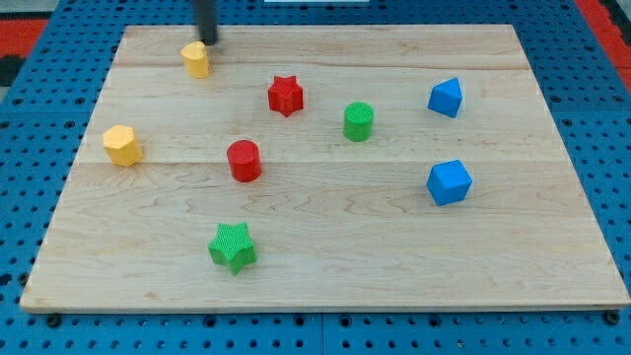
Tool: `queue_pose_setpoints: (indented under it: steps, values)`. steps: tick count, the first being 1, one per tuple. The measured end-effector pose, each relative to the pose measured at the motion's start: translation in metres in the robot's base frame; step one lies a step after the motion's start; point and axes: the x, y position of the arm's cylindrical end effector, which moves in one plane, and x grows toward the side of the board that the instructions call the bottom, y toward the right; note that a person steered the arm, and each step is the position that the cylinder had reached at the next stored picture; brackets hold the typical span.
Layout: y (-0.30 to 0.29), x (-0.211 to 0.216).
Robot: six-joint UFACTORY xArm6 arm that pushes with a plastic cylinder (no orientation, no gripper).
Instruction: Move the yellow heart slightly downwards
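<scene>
The yellow heart (196,59) lies near the top left of the wooden board (325,276). My tip (209,42) is at the view's top, just above and slightly right of the yellow heart, almost touching its upper right edge. The rod rises out of the frame at the top.
A yellow hexagon-like block (122,145) sits at the left. A red star (285,95), a red cylinder (244,161), a green cylinder (358,121) and a green star (233,247) lie mid-board. Two blue blocks (446,97) (450,182) sit at the right.
</scene>
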Motion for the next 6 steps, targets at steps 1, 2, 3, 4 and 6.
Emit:
queue_pose_setpoints:
  steps: [1,2,3,4,6]
  values:
    - [-0.050,0.006]
    - [0.029,0.030]
    - [0.076,0.050]
    - [0.041,0.047]
    - [-0.003,0.100]
